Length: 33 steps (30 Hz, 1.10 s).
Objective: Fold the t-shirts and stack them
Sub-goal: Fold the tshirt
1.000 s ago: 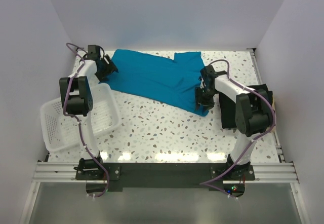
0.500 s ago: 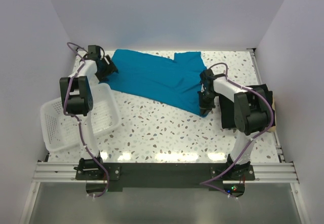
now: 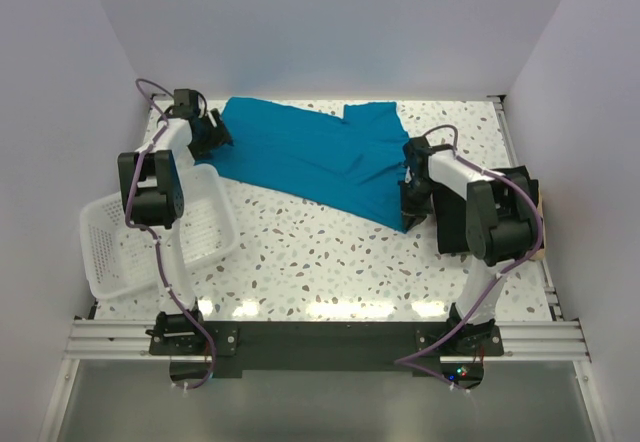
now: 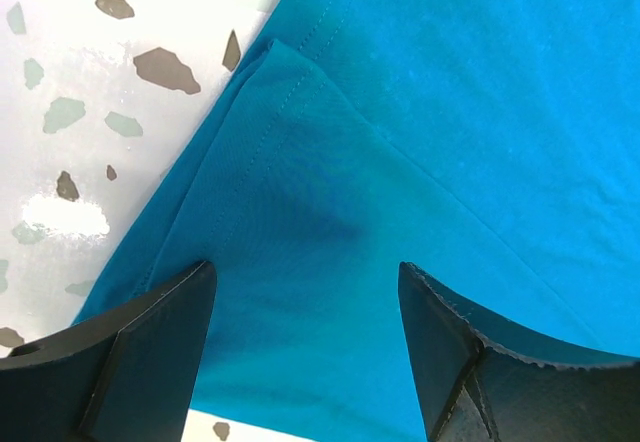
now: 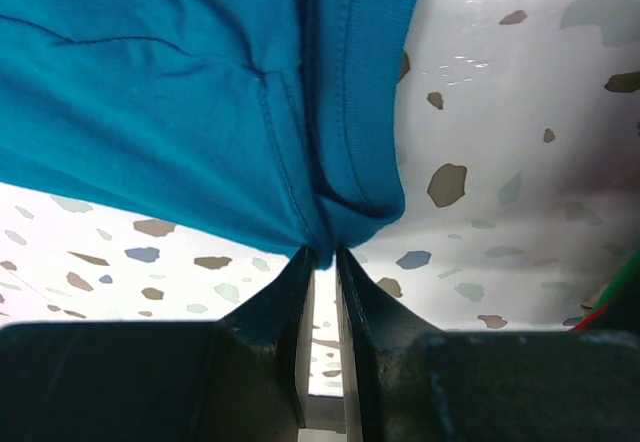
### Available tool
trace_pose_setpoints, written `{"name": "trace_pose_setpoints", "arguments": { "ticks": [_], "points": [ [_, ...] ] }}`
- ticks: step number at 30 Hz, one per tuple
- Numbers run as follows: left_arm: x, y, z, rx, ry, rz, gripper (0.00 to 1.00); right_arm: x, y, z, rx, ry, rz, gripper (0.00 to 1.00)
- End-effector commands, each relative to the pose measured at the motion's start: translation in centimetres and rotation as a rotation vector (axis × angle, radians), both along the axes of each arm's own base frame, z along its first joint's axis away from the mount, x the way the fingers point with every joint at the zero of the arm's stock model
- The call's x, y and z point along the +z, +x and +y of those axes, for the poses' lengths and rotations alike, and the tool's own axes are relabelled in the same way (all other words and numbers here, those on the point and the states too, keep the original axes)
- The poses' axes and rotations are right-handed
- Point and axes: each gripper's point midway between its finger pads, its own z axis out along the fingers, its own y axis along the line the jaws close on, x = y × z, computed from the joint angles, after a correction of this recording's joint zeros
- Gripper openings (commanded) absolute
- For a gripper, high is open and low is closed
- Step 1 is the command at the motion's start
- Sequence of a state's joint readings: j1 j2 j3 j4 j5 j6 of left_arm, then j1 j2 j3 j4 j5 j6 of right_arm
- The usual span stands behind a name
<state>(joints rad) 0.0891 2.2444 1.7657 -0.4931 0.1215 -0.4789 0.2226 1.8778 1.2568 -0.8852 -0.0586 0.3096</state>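
One teal-blue t-shirt (image 3: 300, 157) lies spread across the far half of the table. My left gripper (image 3: 213, 134) hangs over its left corner. In the left wrist view this gripper (image 4: 305, 272) is open, its fingers wide apart just above a folded sleeve edge of the t-shirt (image 4: 450, 112). My right gripper (image 3: 411, 216) is at the shirt's near right corner. In the right wrist view it (image 5: 322, 254) is shut on a bunched bit of the t-shirt's (image 5: 180, 92) hemmed edge, which rises slightly off the table.
A white mesh basket (image 3: 100, 262) sits tilted at the near left, partly under the left arm. The table (image 3: 320, 252) is speckled white terrazzo. Walls close in at the left, back and right.
My right gripper has closed on the shirt's near right corner and shifted slightly right and nearer. The left arm has not moved.
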Motion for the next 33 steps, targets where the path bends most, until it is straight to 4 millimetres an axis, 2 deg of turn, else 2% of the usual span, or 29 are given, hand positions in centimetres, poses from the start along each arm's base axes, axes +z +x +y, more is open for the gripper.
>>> {"name": "trace_pose_setpoints", "arguments": {
  "ticks": [1,7,9,10,12,13,14,16,18,20,21,22,23,26,27,30,33],
  "points": [
    [-0.2,1.0,1.3,-0.030,0.074,-0.027,0.79,1.7,0.4,-1.0,-0.009,-0.009,-0.029,0.18],
    [0.3,1.2,0.9,-0.061,0.068,-0.046,0.79,1.5,0.3,-1.0,-0.007,-0.006,-0.013,0.19],
    [1.1,1.5,0.6,-0.065,0.060,-0.064,0.79,1.7,0.2,-1.1,-0.006,-0.011,-0.007,0.20],
    [1.5,1.6,0.4,-0.069,0.051,-0.070,0.79,2.0,0.1,-1.1,-0.001,-0.011,-0.007,0.21],
    [3.1,2.1,-0.1,-0.077,0.040,-0.100,0.80,2.7,0.1,-1.1,0.007,-0.010,-0.007,0.30],
    [3.7,2.3,-0.6,-0.081,0.022,-0.111,0.80,3.5,0.6,-1.0,0.007,-0.001,-0.027,0.34],
    [4.9,2.5,-1.1,-0.086,0.014,-0.134,0.81,4.2,0.9,-0.7,0.012,0.011,-0.044,0.44],
    [6.4,2.9,-2.2,-0.100,-0.005,-0.163,0.82,6.0,2.0,-0.1,0.015,0.039,-0.082,0.51],
    [8.3,3.4,-3.6,-0.121,-0.007,-0.202,0.83,7.9,3.5,1.2,0.026,0.096,-0.130,0.57],
    [9.5,3.8,-4.8,-0.136,-0.022,-0.230,0.84,8.5,4.7,1.9,0.035,0.120,-0.154,0.60],
    [9.7,4.0,-5.2,-0.142,-0.028,-0.238,0.85,9.2,6.0,2.6,0.041,0.142,-0.192,0.61],
    [9.5,4.2,-5.7,-0.148,-0.040,-0.240,0.85,9.3,6.7,3.0,0.042,0.156,-0.206,0.62],
    [8.8,4.4,-5.9,-0.153,-0.052,-0.234,0.85,8.9,8.1,3.9,0.042,0.187,-0.220,0.62],
    [6.7,4.9,-6.3,-0.155,-0.083,-0.196,0.85,8.1,10.2,5.2,0.032,0.227,-0.244,0.63],
    [6.3,5.0,-6.4,-0.154,-0.088,-0.193,0.85,7.4,11.4,5.9,0.034,0.243,-0.262,0.63],
    [5.1,5.3,-6.6,-0.153,-0.108,-0.185,0.86,6.3,13.1,7.4,0.011,0.301,-0.292,0.64],
    [4.1,5.3,-6.8,-0.153,-0.122,-0.174,0.86,4.2,13.4,8.2,-0.016,0.335,-0.286,0.64]
  ]
}}
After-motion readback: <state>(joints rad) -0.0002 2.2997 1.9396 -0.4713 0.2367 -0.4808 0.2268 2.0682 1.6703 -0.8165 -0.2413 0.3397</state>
